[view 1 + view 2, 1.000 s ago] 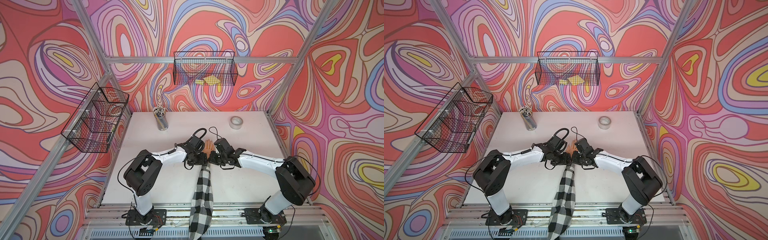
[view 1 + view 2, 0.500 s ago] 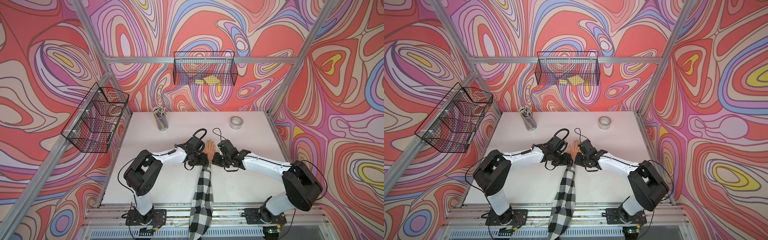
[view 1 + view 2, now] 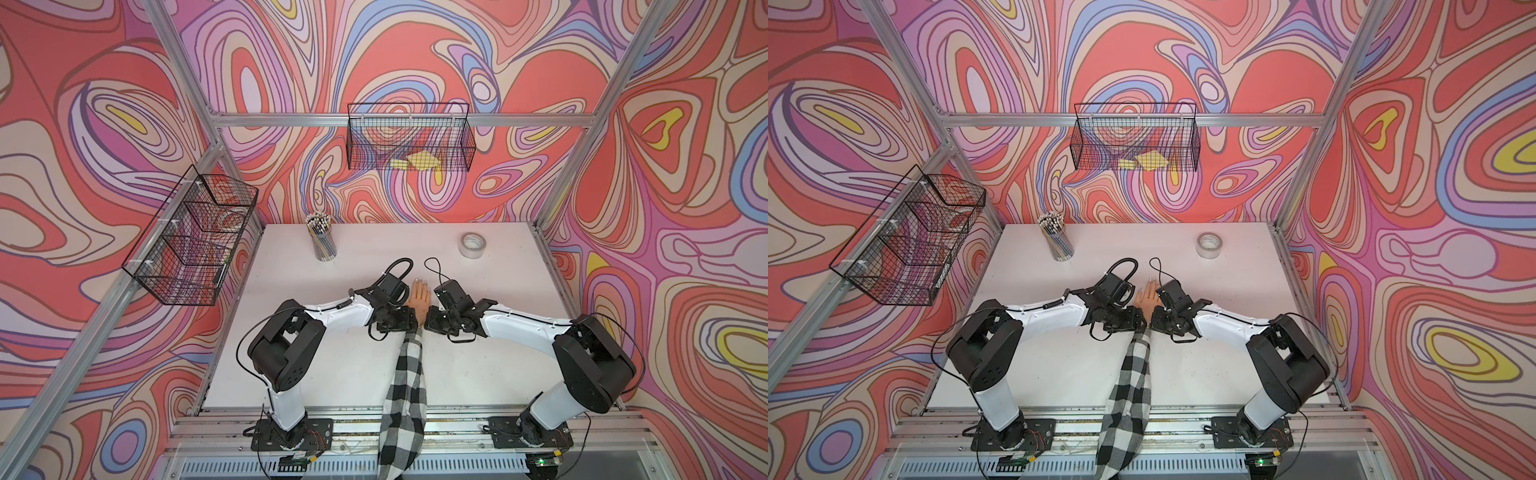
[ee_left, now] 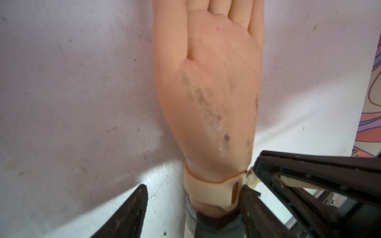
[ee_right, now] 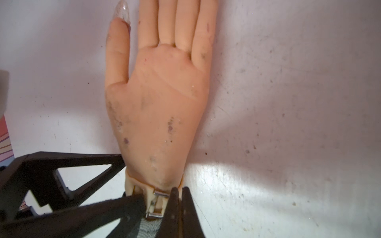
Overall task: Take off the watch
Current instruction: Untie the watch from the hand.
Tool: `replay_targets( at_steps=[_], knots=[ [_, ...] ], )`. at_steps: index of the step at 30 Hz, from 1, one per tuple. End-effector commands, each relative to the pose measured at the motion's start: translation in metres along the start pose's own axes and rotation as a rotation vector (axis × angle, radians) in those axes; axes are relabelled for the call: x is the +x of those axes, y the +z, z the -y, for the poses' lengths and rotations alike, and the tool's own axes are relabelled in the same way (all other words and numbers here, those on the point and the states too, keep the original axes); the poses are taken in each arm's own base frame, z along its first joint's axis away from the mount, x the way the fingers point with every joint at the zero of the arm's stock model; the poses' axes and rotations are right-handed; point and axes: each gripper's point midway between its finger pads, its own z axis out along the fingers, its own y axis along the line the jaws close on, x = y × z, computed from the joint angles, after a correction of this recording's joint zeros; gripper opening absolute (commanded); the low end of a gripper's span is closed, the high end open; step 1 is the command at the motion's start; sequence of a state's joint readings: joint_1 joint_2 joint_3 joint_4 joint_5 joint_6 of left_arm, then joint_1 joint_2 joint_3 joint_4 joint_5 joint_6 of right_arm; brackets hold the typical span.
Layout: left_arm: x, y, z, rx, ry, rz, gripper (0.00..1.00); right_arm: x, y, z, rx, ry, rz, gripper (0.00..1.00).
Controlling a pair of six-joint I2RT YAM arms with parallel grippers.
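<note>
The watch (image 4: pixel 210 191) has a beige strap wrapped round the wrist of a mannequin hand (image 3: pixel 420 297) that lies flat on the white table. Its metal buckle (image 5: pixel 157 203) shows in the right wrist view. My left gripper (image 4: pixel 193 188) is open and straddles the wrist. One of its fingers (image 4: pixel 253 208) touches the strap and the other stands apart from it. My right gripper (image 5: pixel 180 189) is shut on a thin piece of the strap just beside the buckle. In both top views the two grippers (image 3: pixel 409 322) (image 3: pixel 1156 320) meet at the wrist and hide the watch.
A black-and-white plaid sleeve (image 3: pixel 405 395) runs from the wrist to the table's front edge. A cup of pencils (image 3: pixel 322 241) and a roll of clear tape (image 3: pixel 473 245) stand at the back. Wire baskets (image 3: pixel 409 139) (image 3: pixel 191 237) hang on the walls.
My right gripper has shifted a little to the right, off the palm side of the hand, and its elbow has swung outward. The left arm has stayed put.
</note>
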State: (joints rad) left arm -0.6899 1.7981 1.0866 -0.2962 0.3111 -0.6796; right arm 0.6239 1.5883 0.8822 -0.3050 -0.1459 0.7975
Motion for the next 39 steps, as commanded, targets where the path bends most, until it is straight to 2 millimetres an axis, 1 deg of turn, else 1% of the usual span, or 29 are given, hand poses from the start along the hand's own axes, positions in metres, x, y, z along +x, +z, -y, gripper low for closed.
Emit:
replay_targets(
  at_steps=[1,4,7,11,14,17,23,27,29,31,33,35,39],
  knots=[
    [0.016,-0.008,-0.042,-0.159,-0.028,-0.062,0.77,-0.006,-0.001,-0.017,-0.036,-0.032,-0.001,0.0],
    [0.002,-0.026,-0.033,-0.135,-0.015,-0.024,0.8,-0.009,-0.004,-0.021,-0.042,-0.036,0.007,0.0],
    [-0.007,-0.04,-0.024,-0.106,-0.006,0.004,0.82,-0.009,-0.006,-0.022,-0.044,-0.036,0.01,0.0],
    [-0.011,-0.048,-0.015,-0.075,0.004,0.015,0.83,-0.009,-0.006,-0.023,-0.043,-0.037,0.005,0.0],
    [-0.007,-0.047,-0.016,-0.064,-0.007,0.008,0.82,-0.008,-0.004,-0.025,-0.046,-0.04,-0.001,0.0],
    [0.001,-0.041,-0.019,-0.052,-0.024,-0.01,0.79,-0.007,-0.002,-0.03,-0.051,-0.048,-0.007,0.0],
    [0.017,-0.031,-0.028,-0.036,-0.062,-0.037,0.72,-0.01,0.002,-0.049,-0.065,-0.076,-0.015,0.0],
    [0.024,-0.028,-0.031,-0.033,-0.068,-0.043,0.7,-0.006,0.015,-0.058,-0.058,-0.095,-0.042,0.0],
    [0.026,-0.027,-0.031,-0.032,-0.07,-0.048,0.69,-0.003,0.024,-0.058,-0.045,-0.099,-0.06,0.0],
    [0.027,-0.027,-0.032,-0.032,-0.07,-0.048,0.69,0.004,0.04,-0.051,-0.013,-0.091,-0.095,0.0],
    [0.027,-0.027,-0.032,-0.033,-0.07,-0.047,0.69,0.006,0.045,-0.047,0.003,-0.086,-0.109,0.0],
    [0.027,-0.028,-0.032,-0.035,-0.069,-0.044,0.69,0.005,0.042,-0.048,0.003,-0.086,-0.103,0.0],
    [0.027,-0.029,-0.033,-0.041,-0.069,-0.04,0.69,-0.002,0.026,-0.051,0.005,-0.097,-0.068,0.0]
  ],
)
